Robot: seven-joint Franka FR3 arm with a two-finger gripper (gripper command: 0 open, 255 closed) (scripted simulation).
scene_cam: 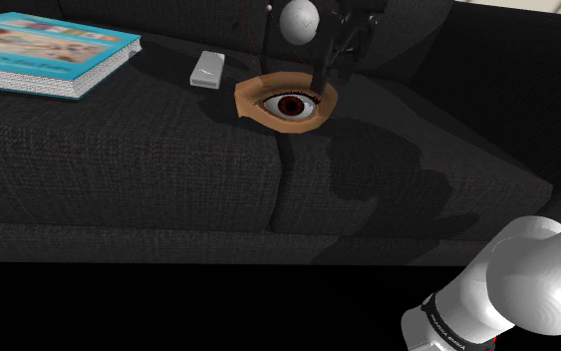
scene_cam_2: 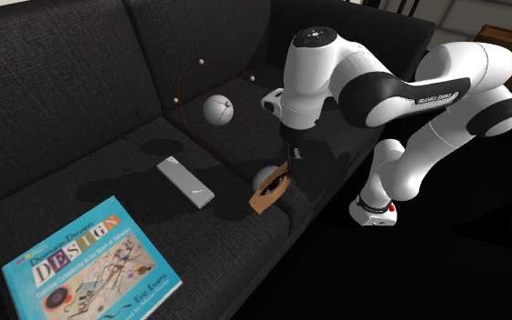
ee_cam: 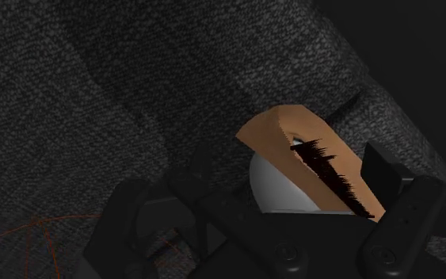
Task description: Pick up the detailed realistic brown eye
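- Brown eye (ee_cam: 308, 170), a dark-red-brown iris set in a skin-coloured lid with black lashes and a white ball behind, sits between the jaws. It lies on the sofa seat directly under them.
- Jaws stand apart, one black finger (ee_cam: 383, 170) on each side of the eye. One looks close against the lid's edge and the other shows a gap, so they hold nothing yet.
- Step in hand, as I judge it: the reach is finished and the grasp is about to be made. The next move calls for closing squarely on the lid's edges, which look thin and sloped and could slip, then lifting straight up.
- Seat cushion (scene_cam: 148, 150) beneath the jaws is black woven fabric. The seam (scene_cam: 283, 179) between the cushions runs just beside the eye.
- Grey remote control (scene_cam: 206, 70) lies near the jaws, to one side on the same seat.
- White ball (scene_cam_2: 217, 111) hangs higher than the jaws, apart from them.
- Turquoise design book (scene_cam_2: 95, 264) lies well apart from the jaws, at the seat's far end.
- Backrest (scene_cam_2: 54, 73) rises behind; beyond the white arm (scene_cam_2: 399, 100) stands a wooden piece of furniture (scene_cam_2: 510, 45).
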